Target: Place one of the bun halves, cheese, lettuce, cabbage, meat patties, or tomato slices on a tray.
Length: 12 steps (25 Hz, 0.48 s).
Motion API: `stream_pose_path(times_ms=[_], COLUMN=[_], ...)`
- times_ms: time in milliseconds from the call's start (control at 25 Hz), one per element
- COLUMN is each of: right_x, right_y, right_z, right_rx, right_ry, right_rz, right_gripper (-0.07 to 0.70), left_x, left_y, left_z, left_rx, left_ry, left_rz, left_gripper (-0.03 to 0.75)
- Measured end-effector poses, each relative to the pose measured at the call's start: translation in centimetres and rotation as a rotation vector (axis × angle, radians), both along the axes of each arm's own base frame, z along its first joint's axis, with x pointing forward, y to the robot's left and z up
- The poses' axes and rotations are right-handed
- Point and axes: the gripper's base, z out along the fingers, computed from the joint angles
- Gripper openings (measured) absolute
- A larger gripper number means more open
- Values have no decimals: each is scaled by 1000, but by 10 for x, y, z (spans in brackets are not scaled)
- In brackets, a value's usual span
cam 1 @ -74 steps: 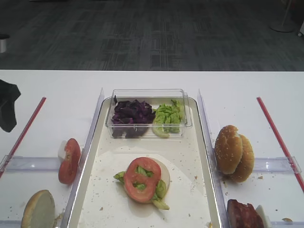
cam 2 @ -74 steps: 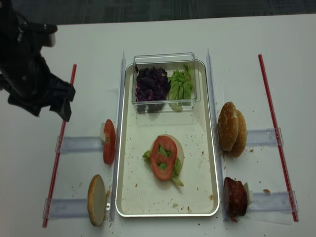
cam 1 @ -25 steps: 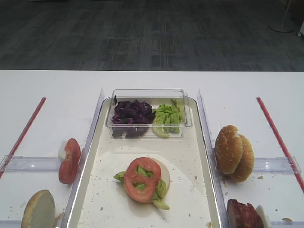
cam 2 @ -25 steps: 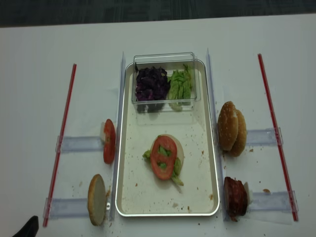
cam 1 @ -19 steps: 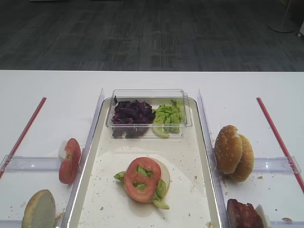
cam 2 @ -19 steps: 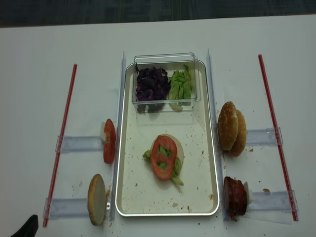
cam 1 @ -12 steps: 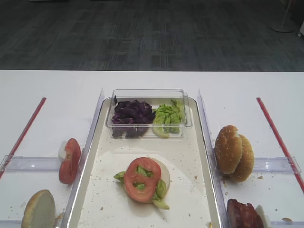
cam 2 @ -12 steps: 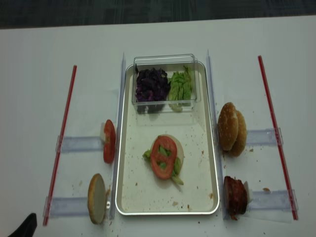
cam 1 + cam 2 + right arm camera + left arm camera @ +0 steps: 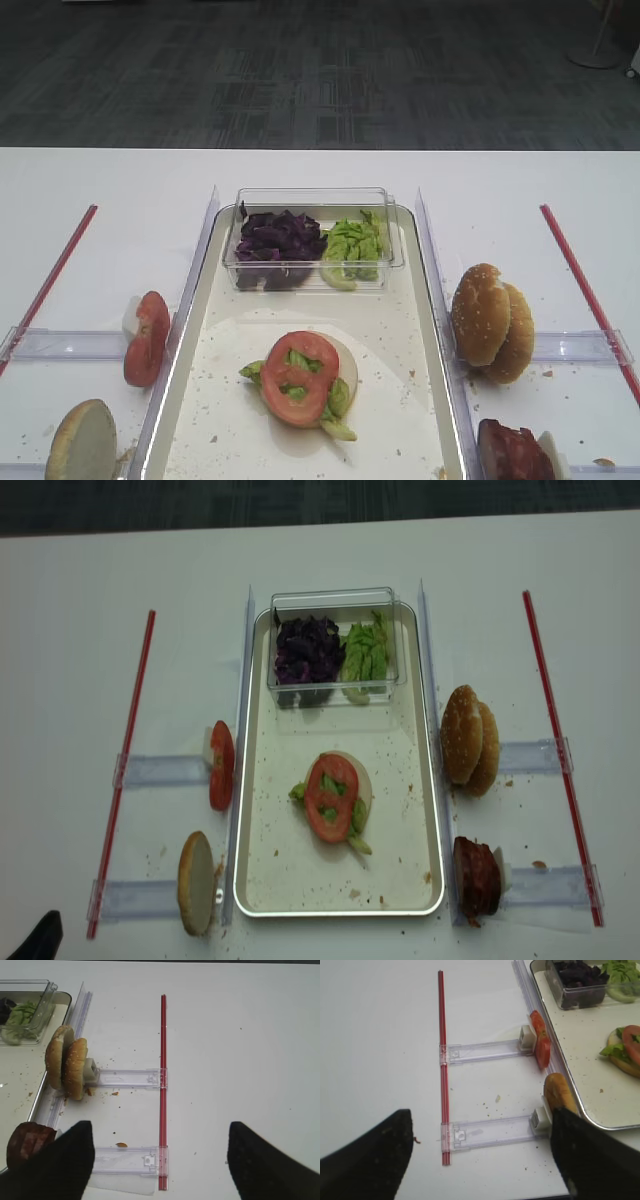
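The tray [image 9: 240,780] lies mid-table and carries a bun half topped with lettuce and a tomato slice [image 9: 330,798]. Cabbage [image 9: 308,650] and lettuce [image 9: 366,655] fill a clear box at its far end. To its left, tomato slices [image 9: 540,1042] stand on edge near a bun half [image 9: 559,1092]. On its right are bun halves [image 9: 67,1067] and a meat patty [image 9: 27,1142]. Cheese is out of view. My left gripper [image 9: 481,1115] hangs open over the table by the left bun half. My right gripper [image 9: 159,1127] is open beside the patty. Both hold nothing.
Red strips [image 9: 125,770] [image 9: 560,750] run along both sides of the table. Clear plastic holders [image 9: 485,1132] [image 9: 127,1160] lie between the strips and the tray. Crumbs speckle the tray floor [image 9: 390,330]. Dark carpet lies beyond the far table edge.
The left arm has drawn back from the table's upper left to the near left corner, and only its black tip still shows there. The food has not moved.
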Motion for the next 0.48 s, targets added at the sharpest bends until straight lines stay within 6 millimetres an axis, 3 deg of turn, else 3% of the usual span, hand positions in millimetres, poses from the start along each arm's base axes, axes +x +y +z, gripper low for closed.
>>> stream_pose_path(times_ms=[480], right_x=[0], right_y=[0], right_z=[0], right_rx=[0], right_ry=[0], right_rz=[0], right_gripper=[571], left_x=[0], left_y=[0], left_z=[0], left_rx=[-1], left_ry=[0], left_rz=[1], left_gripper=[523])
